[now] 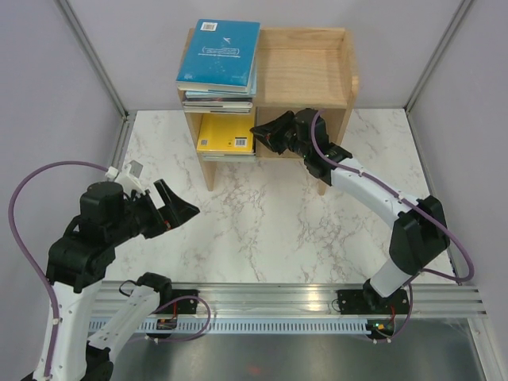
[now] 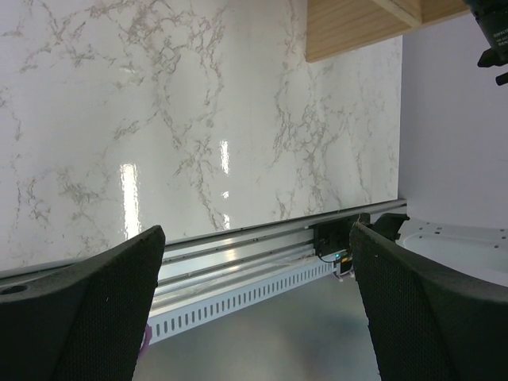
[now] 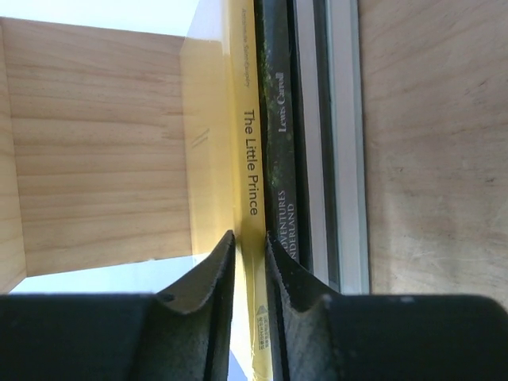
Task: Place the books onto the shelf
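Right gripper [image 3: 250, 266] pinches the yellow book [image 3: 248, 159] by its spine, low in the shelf [image 1: 305, 79] at 12 o'clock. Retreating without release would drag it out. Left gripper [image 1: 173, 208], 8 o'clock, gapes wide, empty.

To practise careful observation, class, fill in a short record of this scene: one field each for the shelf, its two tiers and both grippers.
Shelf: wooden shelf, two tiers, at the far side of the table
Upper tier: stack of books on the left, teal book on top; right part bare
Lower tier: yellow book lying flat on other books, left side
Right arm: right gripper closed on the yellow book's spine edge
Left arm: left gripper open, holding nothing, above the table
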